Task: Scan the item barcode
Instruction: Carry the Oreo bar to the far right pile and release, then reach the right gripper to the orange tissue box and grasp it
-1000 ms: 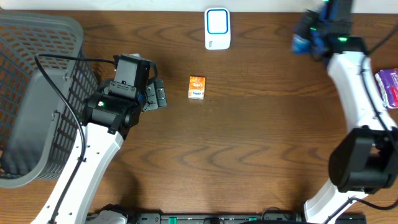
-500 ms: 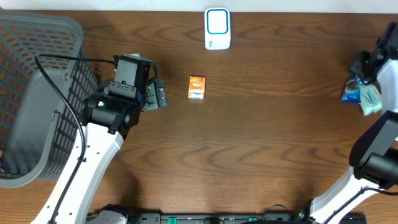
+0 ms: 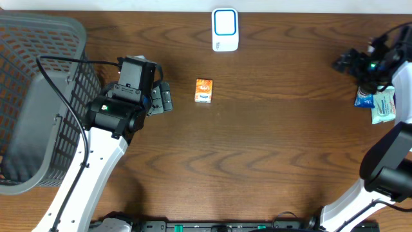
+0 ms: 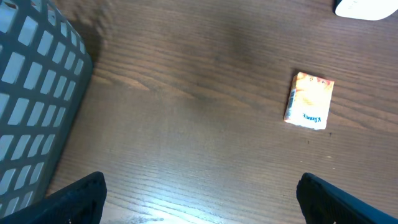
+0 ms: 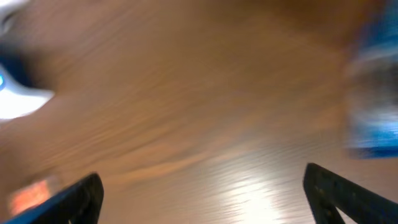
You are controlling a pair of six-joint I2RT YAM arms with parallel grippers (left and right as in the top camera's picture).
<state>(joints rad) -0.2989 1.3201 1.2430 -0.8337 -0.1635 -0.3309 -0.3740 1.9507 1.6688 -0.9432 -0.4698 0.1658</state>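
A small orange box (image 3: 203, 90) lies flat at mid-table, just right of my left gripper (image 3: 163, 98), which stands open and empty; the left wrist view shows the box (image 4: 309, 101) ahead and to the right of the gripper (image 4: 199, 208). The white and blue scanner (image 3: 225, 29) stands at the back edge. My right gripper (image 3: 341, 63) hovers open at the far right, its wrist view (image 5: 202, 199) blurred with nothing between the fingers. A blue packet (image 3: 365, 98) lies on the table below and right of it, blurred in the right wrist view (image 5: 373, 106).
A grey mesh basket (image 3: 64, 29) fills the left end of the table, its wall (image 4: 31, 112) close to my left gripper. A pale teal packet (image 3: 384, 107) lies against the blue one at the right edge.
My right gripper carried the blue packet from near the back to the right edge, opened and let it go, then pulled away up and left. The left arm has not moved.
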